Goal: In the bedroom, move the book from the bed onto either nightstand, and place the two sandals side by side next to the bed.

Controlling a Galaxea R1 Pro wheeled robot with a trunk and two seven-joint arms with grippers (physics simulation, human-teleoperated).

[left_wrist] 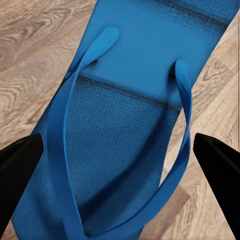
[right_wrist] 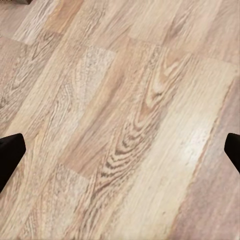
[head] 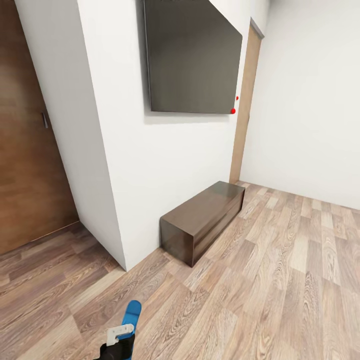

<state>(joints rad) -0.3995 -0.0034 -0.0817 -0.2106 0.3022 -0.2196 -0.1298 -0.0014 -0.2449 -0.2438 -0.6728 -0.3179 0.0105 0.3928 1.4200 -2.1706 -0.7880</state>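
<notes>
- Left end effector [head: 119, 339]: fingers closed on the blue sandal [head: 131, 320].
- Sandal long axis extends forward, away from the robot, above the floor [head: 280, 280].
- Right end effector [right_wrist: 120, 150]: fingers wide apart, holding nothing.

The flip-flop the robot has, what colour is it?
Bright blue; the sandal shows best in the left wrist view.

The left hand [head: 119, 340] shows at the bottom edge of the head view, left of centre, and it holds a blue sandal [head: 131, 315]. In the right wrist view, the right hand [right_wrist: 120, 150] has its dark fingertips [right_wrist: 9, 152] far apart at both side edges.
</notes>
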